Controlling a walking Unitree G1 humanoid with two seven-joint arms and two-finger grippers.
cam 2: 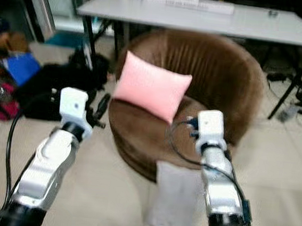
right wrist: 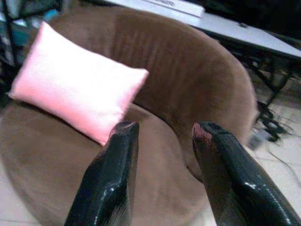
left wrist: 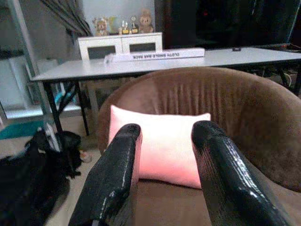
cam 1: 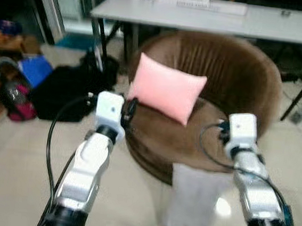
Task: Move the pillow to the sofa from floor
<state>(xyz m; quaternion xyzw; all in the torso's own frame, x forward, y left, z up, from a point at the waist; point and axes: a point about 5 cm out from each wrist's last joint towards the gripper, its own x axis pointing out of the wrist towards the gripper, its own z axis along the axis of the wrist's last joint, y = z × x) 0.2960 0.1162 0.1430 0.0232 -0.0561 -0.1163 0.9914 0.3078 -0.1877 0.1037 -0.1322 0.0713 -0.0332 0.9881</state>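
pillow (cam 1: 166,89): pink, lying on the sofa's seat, leaning back against the curved backrest, tilted with one corner down toward the seat front
sofa (cam 1: 240,73): round brown tub chair on a pale tiled floor, standing just in front of a white table
left gripper (left wrist: 164,146): raised before the sofa's left edge, fingers (left wrist: 115,174) spread apart with nothing between them; the pillow shows through the gap, well beyond the tips
right gripper (right wrist: 162,136): held over the seat's right front, fingers (right wrist: 221,160) parted and empty; the pillow lies just beyond and to one side of the tips, not touching them
table (cam 1: 266,25): long white top on black legs, behind the sofa; a flat white box (left wrist: 155,55) lies on it
grey cloth (cam 1: 193,197): pale grey piece on the floor against the sofa's front, between the two arms
black bag (cam 1: 67,91): dark heap on the floor to the left of the sofa
blue bag (cam 1: 36,70): further left, beside a red and black item (cam 1: 16,100)
cabinet (left wrist: 120,44): white, low, behind the table, with small figures on top
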